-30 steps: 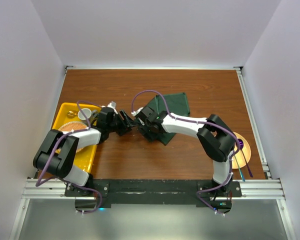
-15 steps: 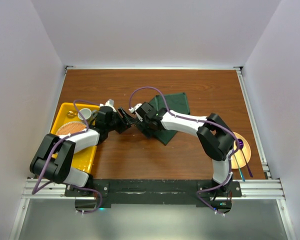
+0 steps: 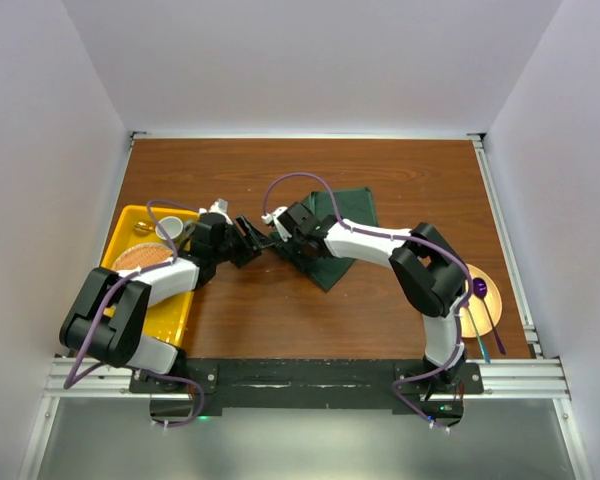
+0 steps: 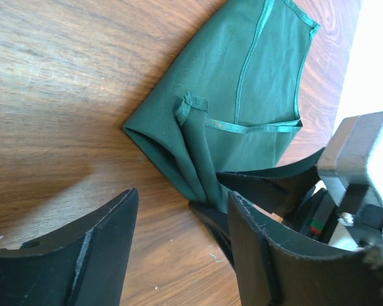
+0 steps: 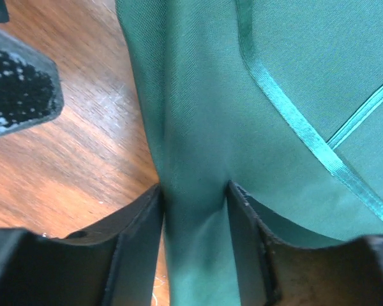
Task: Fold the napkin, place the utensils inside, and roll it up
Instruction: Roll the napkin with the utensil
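Right gripper (image 5: 195, 191) was closing on the napkin (image 5: 274, 51): a bunched fold of green cloth sat between both fingers, not yet pinched, close to the cloth's left corner. In the top view the right gripper (image 3: 283, 240) was at the left end of the napkin (image 3: 355, 205), which lay partly folded mid-table with its hemmed edges showing. Left gripper (image 4: 182, 210) was spread wide with nothing between its fingers, low over bare wood just beside the folded corner of the napkin (image 4: 242, 89), not touching it. From above, the left gripper (image 3: 250, 240) faced the right one nearly tip to tip. The utensils (image 3: 493, 325) lay as thin sticks across the orange plate (image 3: 488, 300) at the table's right edge, well apart from the napkin. A yellow tray (image 3: 125, 222) sat at the left edge.
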